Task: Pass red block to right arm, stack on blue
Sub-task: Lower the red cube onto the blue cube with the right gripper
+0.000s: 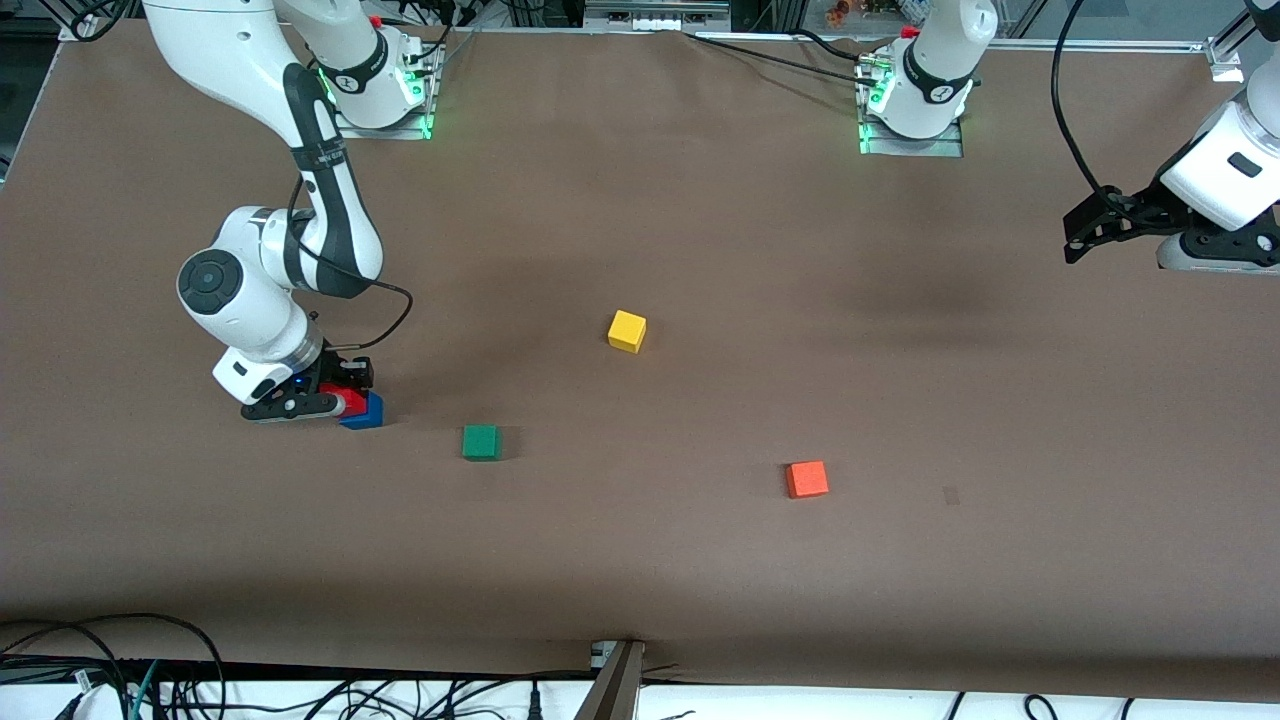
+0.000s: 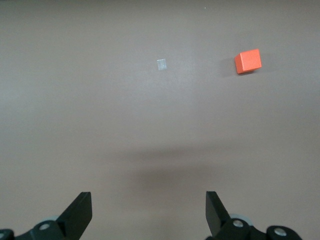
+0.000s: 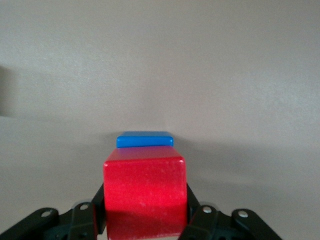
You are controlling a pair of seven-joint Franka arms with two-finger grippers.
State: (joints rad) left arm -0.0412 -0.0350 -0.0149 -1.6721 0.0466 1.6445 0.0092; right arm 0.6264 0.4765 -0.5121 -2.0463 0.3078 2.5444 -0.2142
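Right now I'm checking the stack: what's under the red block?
The blue cube sits under the red block, which the right claw grips. Only the cube's edge shows; whether the two touch is hidden.

A matt brown sheet, smooth like paper or felt, covers the table (image 1: 700, 250), creased faintly along its edges. The red block (image 3: 144, 195) has a smooth painted face with a slight sheen and fine pale specks; the blue block (image 3: 145, 139) beneath it looks equally smooth. The yellow block (image 1: 627, 330), green block (image 1: 481, 441) and orange block (image 1: 806, 479) appear matt. The right gripper (image 3: 145, 220) and left gripper (image 2: 148, 212) are dull black plastic; both arms wear glossy white shells.
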